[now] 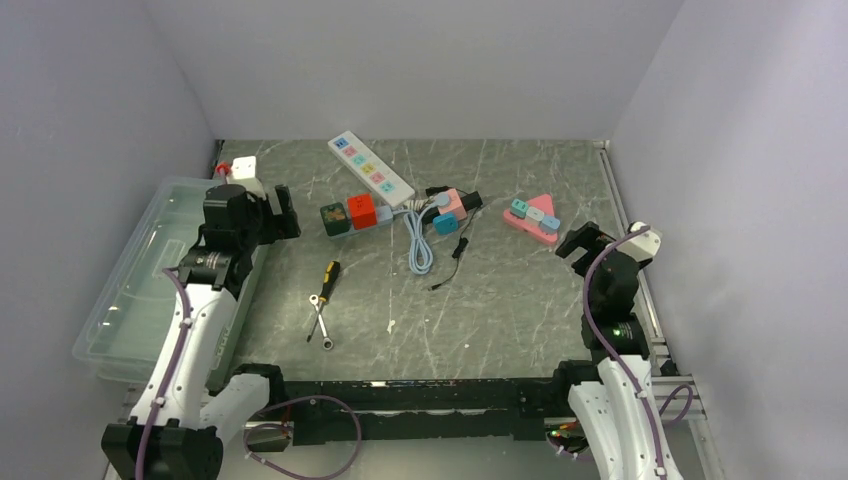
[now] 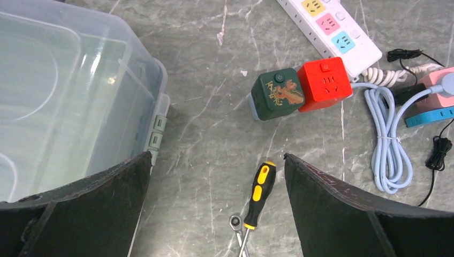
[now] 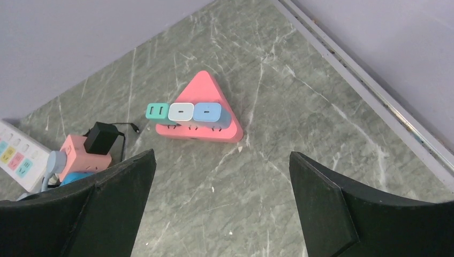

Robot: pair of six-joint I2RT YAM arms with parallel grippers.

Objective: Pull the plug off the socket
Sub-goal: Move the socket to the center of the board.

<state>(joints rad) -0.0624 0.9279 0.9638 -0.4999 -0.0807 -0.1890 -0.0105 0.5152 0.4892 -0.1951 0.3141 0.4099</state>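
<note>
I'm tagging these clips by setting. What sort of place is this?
Probably a robot lab test cell: white walls enclose a stone-patterned table, with a white power strip and pink triangular socket laid out as props.

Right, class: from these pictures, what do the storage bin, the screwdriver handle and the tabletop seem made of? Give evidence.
Storage bin: clear glossy plastic; you see through it and light glints. Screwdriver handle: probably moulded plastic or rubber, yellow and black, slight sheen. Tabletop: looks like grey-green marble with white veins, possibly printed laminate.
</note>
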